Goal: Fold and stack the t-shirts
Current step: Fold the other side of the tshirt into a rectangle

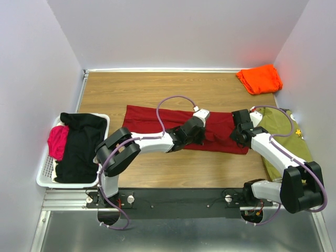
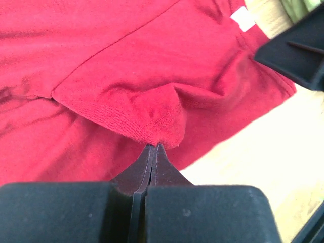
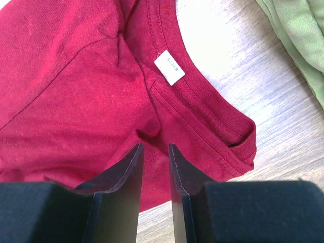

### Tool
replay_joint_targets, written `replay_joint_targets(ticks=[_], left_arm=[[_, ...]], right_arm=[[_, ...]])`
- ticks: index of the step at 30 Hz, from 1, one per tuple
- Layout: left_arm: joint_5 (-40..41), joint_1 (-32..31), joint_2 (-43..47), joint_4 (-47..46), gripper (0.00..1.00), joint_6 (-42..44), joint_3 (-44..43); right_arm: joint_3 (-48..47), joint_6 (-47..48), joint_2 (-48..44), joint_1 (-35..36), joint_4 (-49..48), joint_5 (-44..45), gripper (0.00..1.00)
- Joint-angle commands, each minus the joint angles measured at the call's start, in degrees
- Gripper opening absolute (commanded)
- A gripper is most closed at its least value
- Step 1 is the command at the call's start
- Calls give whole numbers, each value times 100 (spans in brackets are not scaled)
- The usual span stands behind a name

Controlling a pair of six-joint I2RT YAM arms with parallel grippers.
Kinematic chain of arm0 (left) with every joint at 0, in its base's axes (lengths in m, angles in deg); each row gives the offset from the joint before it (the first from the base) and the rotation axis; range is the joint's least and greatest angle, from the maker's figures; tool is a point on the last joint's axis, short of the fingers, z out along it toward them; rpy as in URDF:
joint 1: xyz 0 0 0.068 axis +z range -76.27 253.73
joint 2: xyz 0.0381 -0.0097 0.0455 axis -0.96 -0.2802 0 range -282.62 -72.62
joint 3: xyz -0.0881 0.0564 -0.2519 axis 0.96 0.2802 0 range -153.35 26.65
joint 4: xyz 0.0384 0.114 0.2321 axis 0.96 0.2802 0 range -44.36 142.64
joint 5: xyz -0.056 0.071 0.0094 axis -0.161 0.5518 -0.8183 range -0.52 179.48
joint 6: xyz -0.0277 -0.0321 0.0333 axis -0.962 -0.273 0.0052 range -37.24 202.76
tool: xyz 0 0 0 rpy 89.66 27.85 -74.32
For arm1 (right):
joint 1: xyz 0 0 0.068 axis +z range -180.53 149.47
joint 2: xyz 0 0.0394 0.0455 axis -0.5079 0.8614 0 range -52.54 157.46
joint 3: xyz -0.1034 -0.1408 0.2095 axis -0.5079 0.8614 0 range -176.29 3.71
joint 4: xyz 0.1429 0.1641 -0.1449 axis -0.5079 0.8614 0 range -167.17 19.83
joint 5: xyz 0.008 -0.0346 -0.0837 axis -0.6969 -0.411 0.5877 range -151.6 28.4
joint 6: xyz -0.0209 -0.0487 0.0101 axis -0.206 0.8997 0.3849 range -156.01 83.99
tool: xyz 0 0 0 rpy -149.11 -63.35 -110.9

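At the far left, a white laundry basket (image 1: 42, 176) sits at the edge of the wooden table (image 1: 121, 89). It holds a black garment (image 1: 79, 144) and a pink garment (image 1: 58, 142).

My left gripper (image 2: 153, 147) reaches out over the dark red t-shirt (image 1: 147, 119), which lies spread flat across the middle of the table. In the left wrist view, its two fingers are pressed fully together. Their tips pinch the stitched hem of a sleeve, which puckers into a small raised fold right at the tips.

Further right, my right gripper (image 3: 154, 147) is down at the shirt's neck end. Its jaws stand partly apart, with a narrow gap between them through which red cloth shows. The tips sit just short of the collar, where creases gather in the cloth. No cloth is caught between them. The white neck label (image 3: 169, 67) lies just beyond the tips, inside the ribbed collar.

To the right of the red shirt, under my right arm, lies an olive green garment (image 1: 281, 131). The bright orange t-shirt (image 1: 259, 79) sits folded in the far right corner of the table, well apart from both grippers.
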State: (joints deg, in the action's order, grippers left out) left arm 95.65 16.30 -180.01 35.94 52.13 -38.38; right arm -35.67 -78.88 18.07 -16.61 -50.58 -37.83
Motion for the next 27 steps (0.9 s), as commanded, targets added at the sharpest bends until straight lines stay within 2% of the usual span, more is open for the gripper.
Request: replay_joint_targets(ticks=[1, 14, 16, 17, 18, 21, 27], left_arm=[[314, -216, 376, 257, 0, 75, 157], [955, -568, 527, 652, 0, -241, 378], [1070, -568, 343, 827, 8, -285, 273], [1288, -576, 272, 916, 16, -346, 237], [1412, -585, 211, 960, 29, -382, 220], [1878, -585, 105, 1163, 42, -531, 228], [2168, -577, 403, 1198, 44, -540, 228]], right_arm=[[-9, -11, 32, 41, 74, 216, 34], [62, 60, -144, 41, 75, 119, 34], [97, 77, -144, 33, 75, 102, 34], [105, 95, -144, 41, 83, 102, 35], [123, 95, -144, 33, 83, 102, 34], [167, 112, -214, 41, 83, 93, 35], [141, 209, -433, 41, 83, -21, 35]])
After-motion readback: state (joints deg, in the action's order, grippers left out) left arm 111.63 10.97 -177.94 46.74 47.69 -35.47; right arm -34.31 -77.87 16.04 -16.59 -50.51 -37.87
